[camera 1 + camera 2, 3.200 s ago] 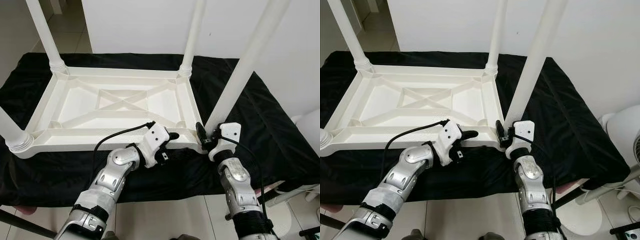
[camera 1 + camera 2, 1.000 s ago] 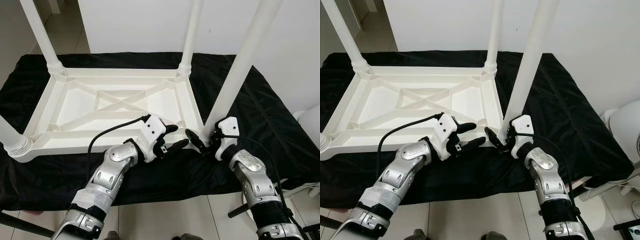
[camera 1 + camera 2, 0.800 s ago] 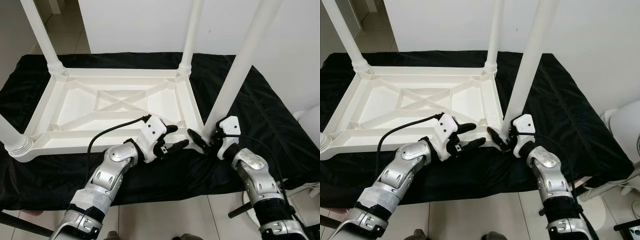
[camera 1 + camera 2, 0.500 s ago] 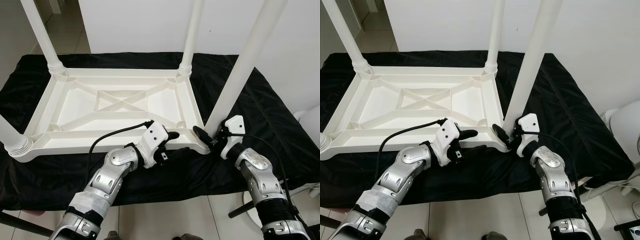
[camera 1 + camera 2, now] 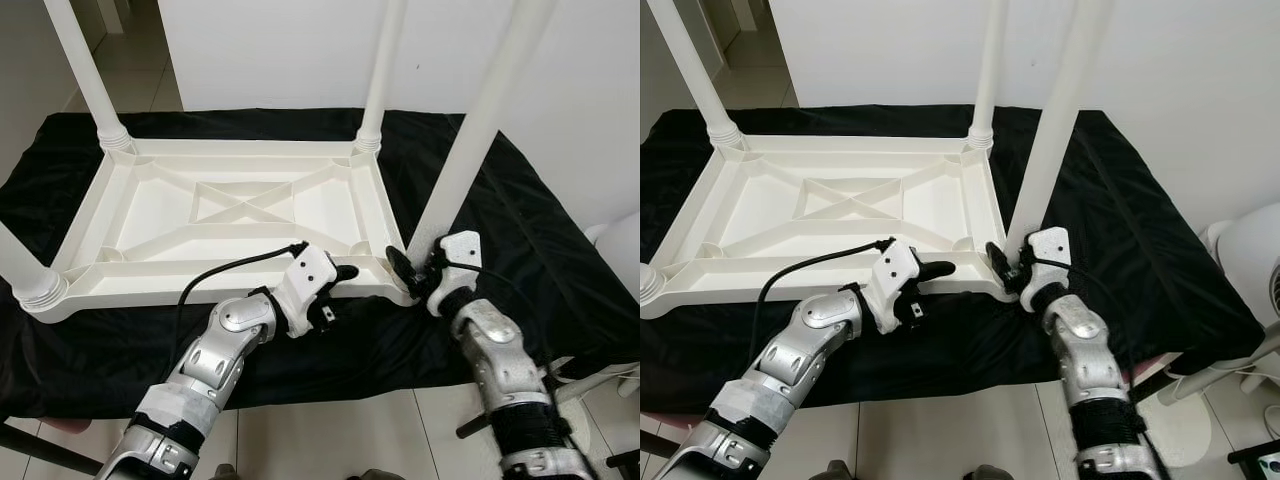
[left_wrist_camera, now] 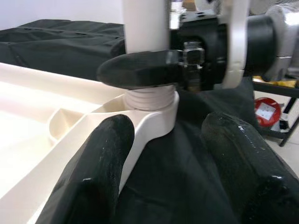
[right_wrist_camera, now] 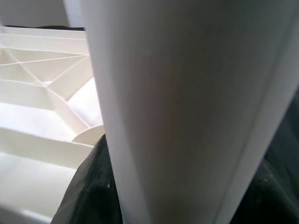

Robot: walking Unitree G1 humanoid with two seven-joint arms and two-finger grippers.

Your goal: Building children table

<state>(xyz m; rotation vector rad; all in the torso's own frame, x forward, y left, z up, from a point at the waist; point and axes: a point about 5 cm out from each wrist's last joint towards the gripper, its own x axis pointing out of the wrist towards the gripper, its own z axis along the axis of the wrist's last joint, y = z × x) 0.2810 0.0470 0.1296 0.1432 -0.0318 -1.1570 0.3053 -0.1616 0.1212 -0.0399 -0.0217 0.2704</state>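
across a black cloth (image 5: 520, 240), creased and draped over a low platform, lies a white moulded plastic table top (image 5: 230, 215), upside down, its underside ribbed with a crossed brace inside a raised rectangular frame. round, smooth, tapering white legs rise from its corners: two at the far corners (image 5: 85, 70) (image 5: 380, 70), a stub of one at the near left (image 5: 25, 275), and the near right leg (image 5: 465, 150), thick and tube-like, standing in a ridged, threaded collar (image 6: 150, 99) at that corner. the right gripper (image 5: 412, 272), on a silver jointed arm with a white wrist housing, grasps the base of this leg, its black fingers (image 6: 140, 70) clenched around it just above the collar; the right wrist view shows the leg's pale matte surface pressed between the dark pads. the left gripper (image 5: 338, 285) sits at the near rim of the top, beside the same corner, its two glossy, rounded black fingers (image 6: 93, 177) released and spread apart, one over the white rim, the other over the cloth. a thin black cable (image 5: 230, 270) loops from its wrist.
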